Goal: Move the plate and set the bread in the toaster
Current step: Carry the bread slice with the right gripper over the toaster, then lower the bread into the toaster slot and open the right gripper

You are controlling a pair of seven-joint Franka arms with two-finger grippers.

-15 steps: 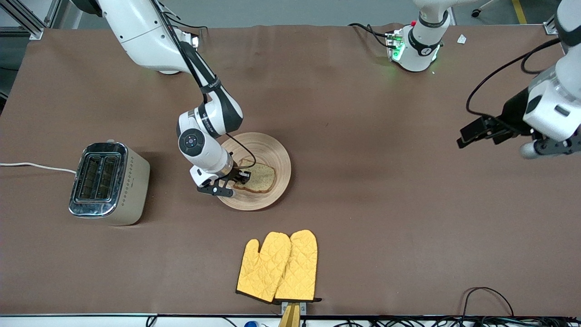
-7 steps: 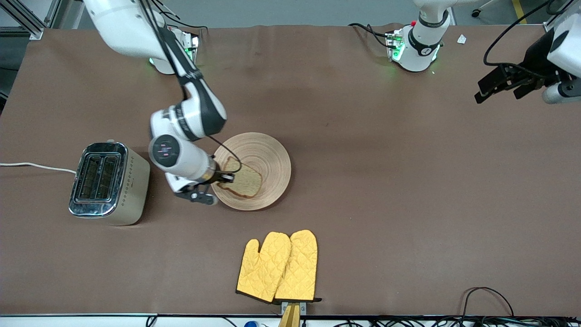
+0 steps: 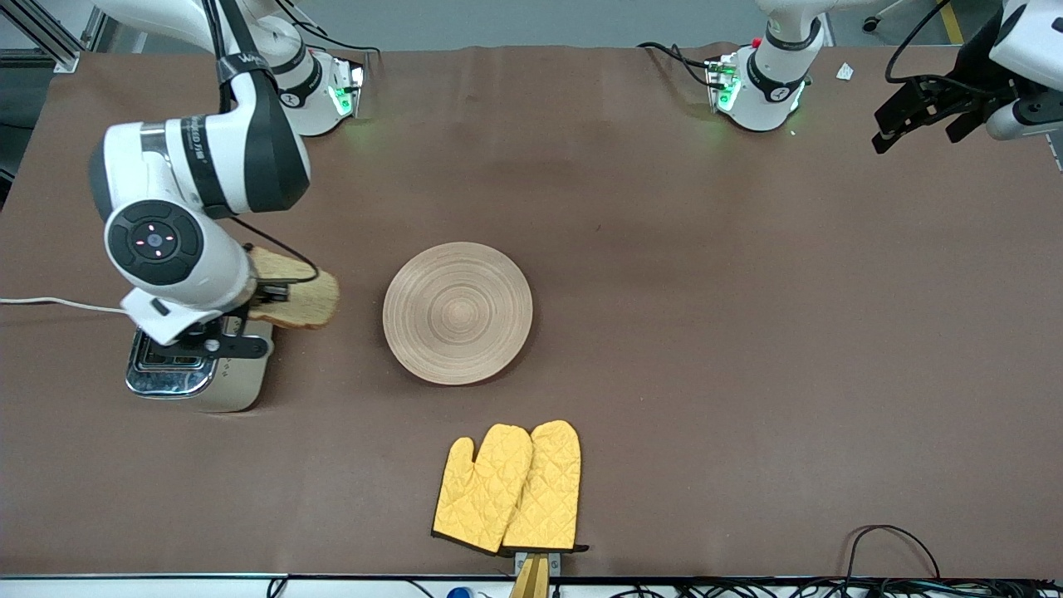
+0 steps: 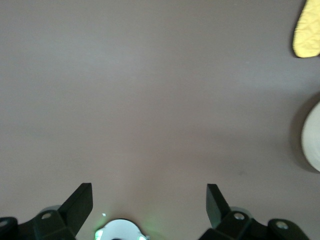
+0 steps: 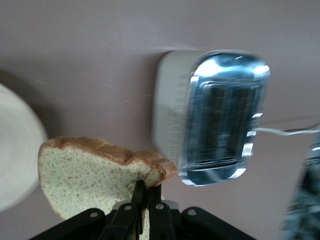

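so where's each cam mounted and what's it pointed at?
Front: high across the table, facing both bases; shows both arms, plate, oven mitts.
Left wrist: on the waiting left arm, looking down at the bare table; left gripper open.
Right wrist: over the toaster; right gripper pinching the bread.
Shared: all three catch the plate.

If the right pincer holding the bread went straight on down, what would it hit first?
Probably the toaster: the right pincer, shut on the bread, points down beside its slots, though depth is unclear.
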